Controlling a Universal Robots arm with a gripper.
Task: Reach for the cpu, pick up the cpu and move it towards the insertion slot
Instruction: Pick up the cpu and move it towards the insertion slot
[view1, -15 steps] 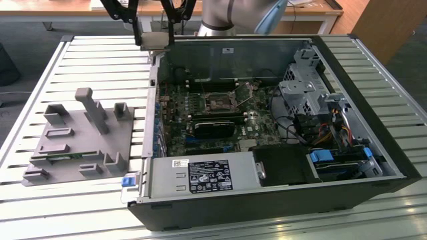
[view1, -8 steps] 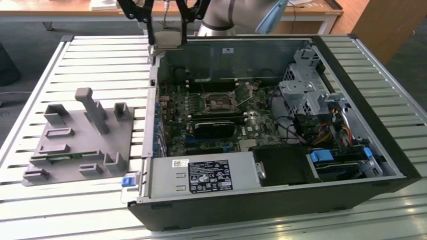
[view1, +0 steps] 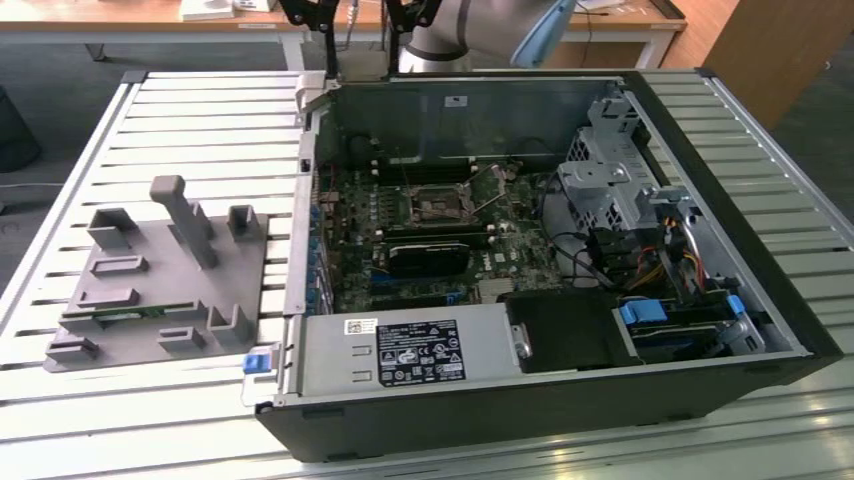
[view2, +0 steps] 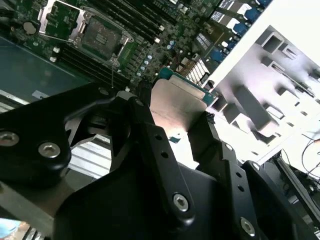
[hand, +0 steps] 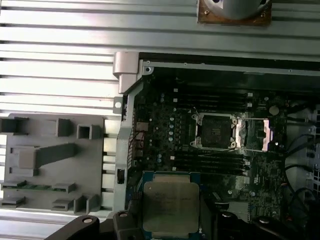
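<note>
Aloft above the open computer case (hand: 131, 80), the cpu (hand: 170, 206) sits clamped between the black gripper (view2: 175, 131) fingers, jaws closed on its edges, well short of the insertion slot (hand: 215, 131) on the motherboard (hand: 165, 125).

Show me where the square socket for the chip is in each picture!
Exterior view: the insertion slot sits mid-motherboard inside the computer case.
First wrist view: the slot lies on the green board beyond the cpu.
Second wrist view: the slot lies beyond the cpu.
Shared landmark: the grey fixture plate beside the case.
</note>
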